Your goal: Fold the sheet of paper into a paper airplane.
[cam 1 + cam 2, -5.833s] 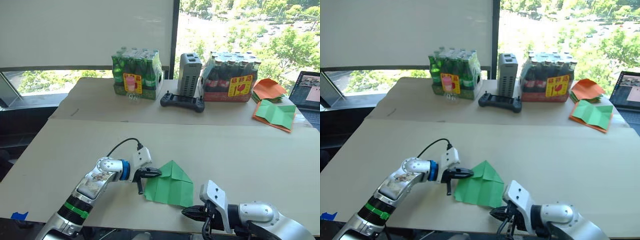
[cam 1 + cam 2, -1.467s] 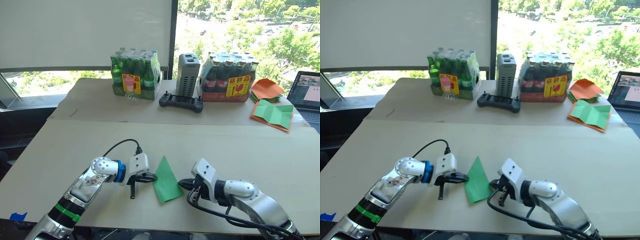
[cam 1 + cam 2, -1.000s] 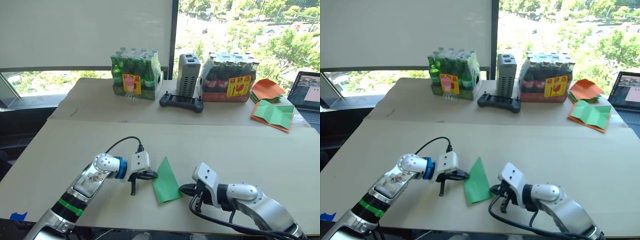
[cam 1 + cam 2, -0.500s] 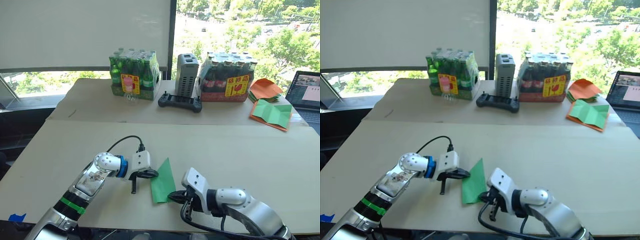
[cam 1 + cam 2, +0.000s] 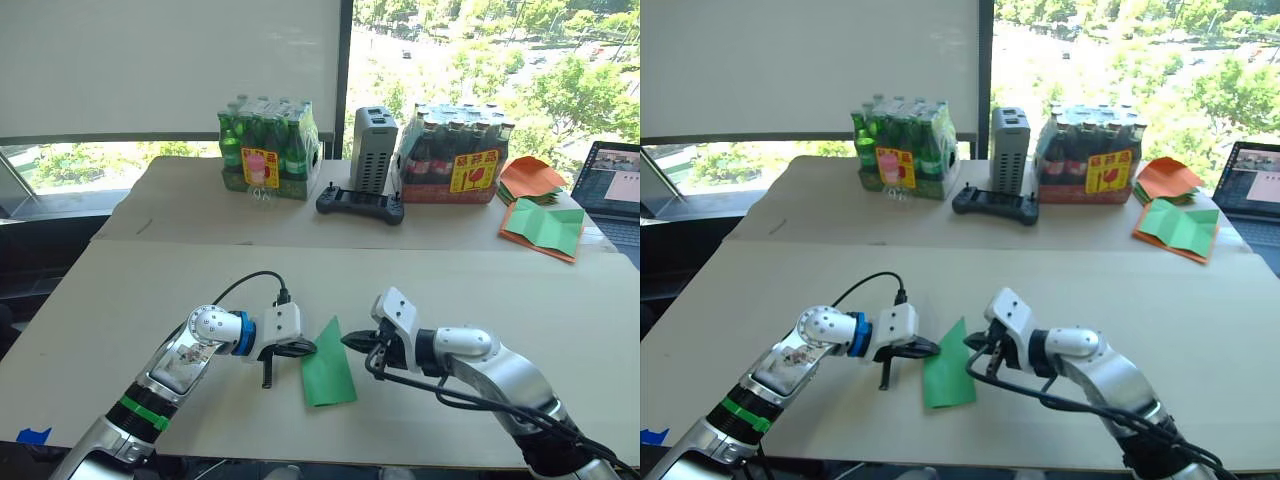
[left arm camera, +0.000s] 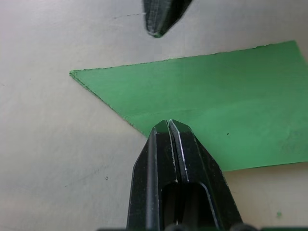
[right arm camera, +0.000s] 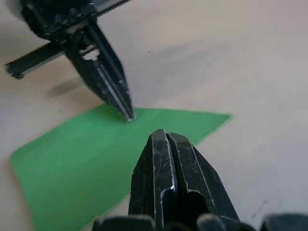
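Lying flat near the front edge of the pale wooden table (image 5: 520, 290) is the thin bright green sheet of paper (image 5: 327, 367), folded into a narrow pointed wedge with its tip aimed away from the robot. The left gripper (image 5: 309, 348) comes in from the left, its two black fingers pressed together, their tips resting on the paper's left edge; the left wrist view shows the closed fingers (image 6: 173, 144) lying on the green surface rather than pinching it. The right gripper (image 5: 347, 340) reaches in from the right with its jaws likewise shut and holding nothing, its tip just beside the pointed end of the wedge, close to the paper's right edge. I cannot tell whether it touches the paper. In the right wrist view the two grippers' tips are near each other over the narrow end of the sheet.

At the far side of the table stand a shrink-wrapped pack of green bottles (image 5: 271, 147), a grey upright box (image 5: 375, 149) with a black handheld controller (image 5: 360, 205) in front of it, and a shrink-wrapped pack of dark bottles (image 5: 464, 151). Further right lie a green creased sheet edged with orange paper (image 5: 547, 228), a stack of orange papers (image 5: 534, 177) and an open laptop (image 5: 614, 185).
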